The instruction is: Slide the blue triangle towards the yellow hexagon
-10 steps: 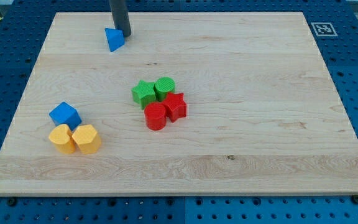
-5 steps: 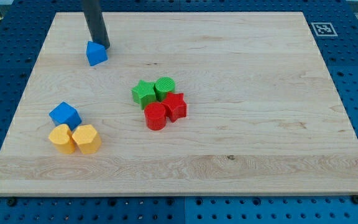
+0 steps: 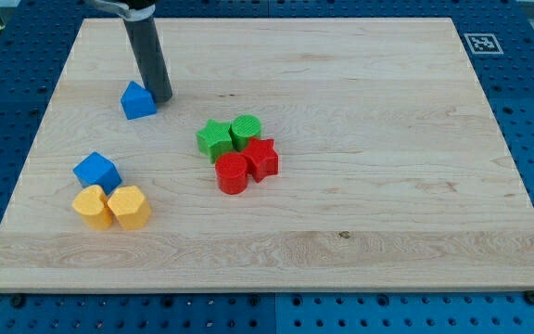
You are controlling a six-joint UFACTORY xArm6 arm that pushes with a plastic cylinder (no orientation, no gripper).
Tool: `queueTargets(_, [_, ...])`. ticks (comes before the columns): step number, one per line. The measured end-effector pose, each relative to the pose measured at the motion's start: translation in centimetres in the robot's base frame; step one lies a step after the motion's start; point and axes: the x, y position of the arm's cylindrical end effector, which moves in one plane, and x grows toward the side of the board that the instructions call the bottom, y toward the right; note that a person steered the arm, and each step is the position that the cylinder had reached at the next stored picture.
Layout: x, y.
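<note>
The blue triangle lies on the wooden board at the view's upper left. My tip touches its right side, just above and to the right of it. The yellow hexagon sits at the lower left, touching a second yellow block on its left. A blue cube sits just above those two. The triangle is well above the yellow hexagon, with bare board between them.
A cluster sits near the board's middle: a green star, a green cylinder, a red cylinder and a red star. A black-and-white marker is at the board's top right corner.
My tip has moved down and to the left, pushing the blue triangle with it down the board, closer to the blue cube and yellow blocks. The other blocks have not moved.
</note>
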Motion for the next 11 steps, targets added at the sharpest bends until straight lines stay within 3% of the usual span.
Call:
queueTargets(2, [0.5,-5.1])
queueTargets(4, [-2.5,-9.3])
queueTargets(5, [-1.0,-10.5])
queueTargets(7, [3.3,-6.3])
queueTargets(11, [5.8,-1.8])
